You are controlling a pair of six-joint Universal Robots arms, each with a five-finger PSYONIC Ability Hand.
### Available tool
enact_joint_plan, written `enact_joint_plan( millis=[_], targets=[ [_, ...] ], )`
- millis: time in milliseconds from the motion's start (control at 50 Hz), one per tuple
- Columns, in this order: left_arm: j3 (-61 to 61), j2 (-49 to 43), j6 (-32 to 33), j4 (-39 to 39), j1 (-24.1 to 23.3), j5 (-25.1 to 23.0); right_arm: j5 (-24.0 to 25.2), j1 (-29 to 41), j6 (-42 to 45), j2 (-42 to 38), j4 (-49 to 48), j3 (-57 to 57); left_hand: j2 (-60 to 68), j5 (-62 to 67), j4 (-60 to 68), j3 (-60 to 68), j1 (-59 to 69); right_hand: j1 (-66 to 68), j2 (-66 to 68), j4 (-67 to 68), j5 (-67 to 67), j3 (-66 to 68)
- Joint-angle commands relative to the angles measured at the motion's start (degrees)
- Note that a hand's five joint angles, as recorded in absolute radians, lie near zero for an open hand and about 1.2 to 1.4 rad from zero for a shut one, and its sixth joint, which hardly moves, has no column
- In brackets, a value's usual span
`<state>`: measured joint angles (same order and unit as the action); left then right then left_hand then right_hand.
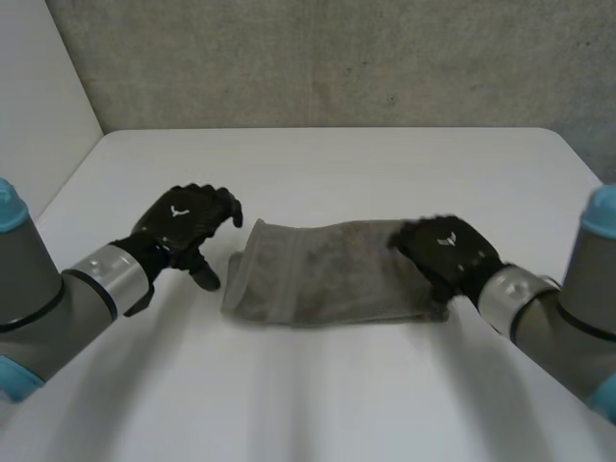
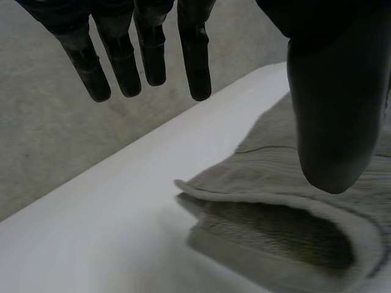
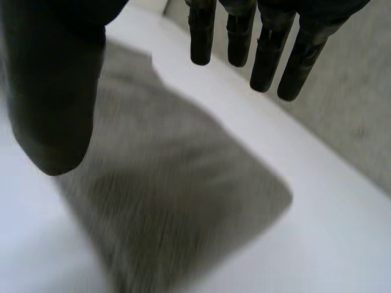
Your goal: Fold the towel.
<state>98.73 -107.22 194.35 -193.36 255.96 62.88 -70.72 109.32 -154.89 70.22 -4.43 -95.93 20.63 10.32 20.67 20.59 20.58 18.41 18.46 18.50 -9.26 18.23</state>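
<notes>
L robot hand [image 1: 188, 223] just left of towel [image 1: 322, 274]: fingers [image 2: 195, 55] straight, spread, thumb apart, holding nothing. Towel grey, folded, flat on mid-worktop [image 1: 337, 168], layers gaping at left end. R robot hand [image 1: 448, 248] over towel's right end: fingers [image 3: 266, 55] straight, thumb apart, no grip; contact unclear.
</notes>
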Motion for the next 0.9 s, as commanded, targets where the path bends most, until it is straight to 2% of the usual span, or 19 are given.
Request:
enact_joint_plan(
  millis=[20,280,320,540,720,780,820,840,860,880,900],
  targets=[
    [0.85,-0.01,0.15,0.00,-1.17,-0.04,0.41,-5.25,5.64,0.00,-7.60,-9.09,-0.32,-0.01,-0.36,-0.28,-0.27,11.49,11.44,11.40,-10.64,11.67],
    [0.94,-0.10,-0.03,-0.09,-1.17,0.05,0.41,-6.05,6.18,-4.92,-11.39,-9.36,-0.32,-0.01,-0.36,-0.28,-0.27,22.45,22.41,22.37,-21.61,22.64],
    [0.94,-0.10,-0.03,-0.09,-1.17,0.05,0.41,-5.44,5.65,-5.10,-12.09,-9.01,-0.32,-0.01,-0.36,-0.28,-0.27,27.31,27.26,27.22,-26.46,27.49],
    [1.20,-0.10,-0.03,-0.09,-1.17,0.05,0.50,-5.43,0.38,-4.75,-12.45,-8.57,-0.32,-0.01,-0.36,-0.28,-0.27,25.48,25.44,25.40,-24.63,25.67],
    [1.20,-0.10,-0.11,-0.09,-1.17,-0.04,0.41,-5.35,-0.59,-5.89,-14.47,-8.31,-0.32,-0.01,-0.36,-0.28,-0.27,27.16,27.12,27.08,-26.32,27.35],
    [1.20,-0.10,-0.11,-0.09,-1.17,0.05,0.32,-5.35,-0.59,-7.29,-15.09,-7.61,-0.32,-0.01,-0.36,-0.28,-0.27,33.39,33.34,33.30,-32.54,33.57],
    [1.29,-0.10,-0.11,-0.09,-1.17,-0.03,0.23,-5.35,-0.50,-8.08,-15.09,-7.08,-0.32,-0.01,-0.36,-0.28,-0.27,45.77,45.73,45.69,-44.93,45.96],
    [1.29,-0.10,-0.11,-0.09,-1.17,-0.04,0.23,-5.35,-0.50,-8.09,-15.09,-7.08,-0.32,-0.01,-0.36,-0.28,-0.27,45.84,45.79,45.75,-44.99,46.02],
    [1.29,-0.10,-0.11,-0.09,-1.17,-0.04,0.15,-5.43,-0.33,-8.09,-15.09,-6.99,-0.32,-0.01,-0.36,-0.28,-0.27,55.83,55.78,55.74,-54.98,56.01],
    [1.29,-0.10,-0.11,-0.09,-1.17,-0.04,0.14,-5.43,-0.33,-8.09,-15.09,-6.99,-0.32,-0.01,-0.36,-0.28,-0.27,55.93,55.88,55.84,-55.08,56.11],
    [1.29,-0.10,-0.11,-0.09,-1.17,0.05,-0.03,-5.87,-0.15,-8.00,-15.09,-6.99,-0.32,-0.01,-0.36,-0.28,-0.27,61.53,61.49,61.44,-60.68,61.71]
  ],
)
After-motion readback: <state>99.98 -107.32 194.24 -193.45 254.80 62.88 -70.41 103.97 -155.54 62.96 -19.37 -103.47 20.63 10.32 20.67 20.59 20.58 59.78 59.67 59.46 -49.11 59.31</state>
